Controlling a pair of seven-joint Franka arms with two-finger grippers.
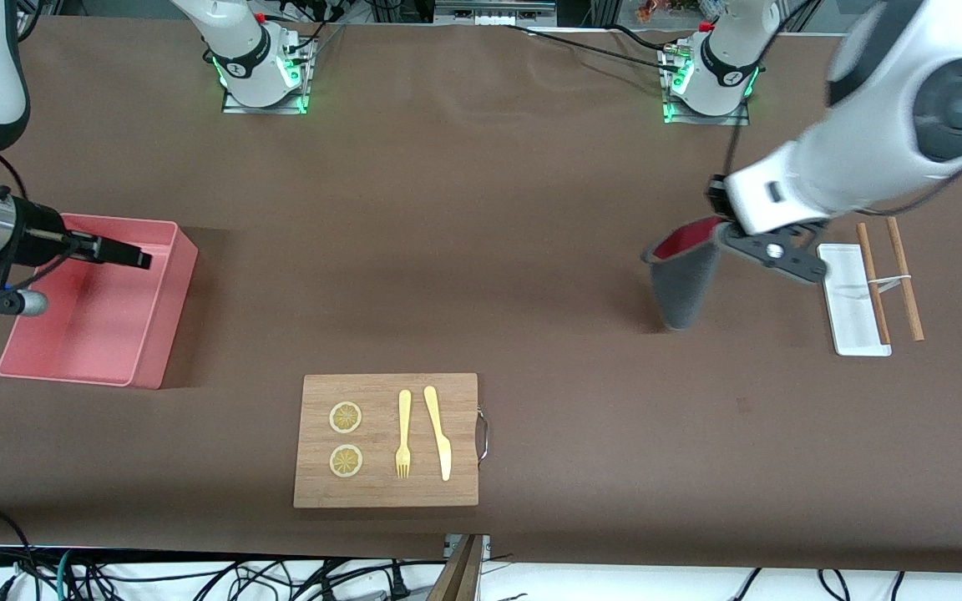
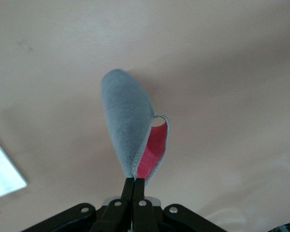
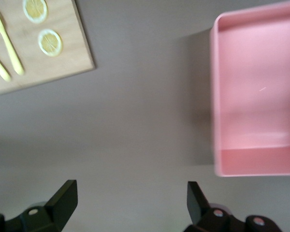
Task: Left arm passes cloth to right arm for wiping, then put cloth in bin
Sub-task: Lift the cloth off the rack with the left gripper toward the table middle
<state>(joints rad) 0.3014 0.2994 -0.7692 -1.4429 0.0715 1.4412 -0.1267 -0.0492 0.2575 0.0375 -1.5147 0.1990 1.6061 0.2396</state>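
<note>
My left gripper (image 1: 721, 234) is shut on one edge of the cloth (image 1: 685, 284) and holds it up over the table, beside the small white tray. The cloth hangs folded, dark grey outside and crimson-pink inside. In the left wrist view the fingertips (image 2: 135, 180) pinch the cloth (image 2: 128, 123) at its edge. My right gripper (image 1: 126, 253) is open and empty, in the air at the salmon-pink bin (image 1: 170, 288) at the right arm's end of the table. The right wrist view shows its spread fingers (image 3: 131, 193) over bare table beside the bin (image 3: 215, 96). The bin is empty.
A wooden cutting board (image 1: 387, 392) with two lemon slices, a yellow fork (image 1: 403, 434) and a yellow knife (image 1: 437, 430) lies near the front camera. A flat white tray (image 1: 853, 317) with two wooden sticks along one side lies toward the left arm's end.
</note>
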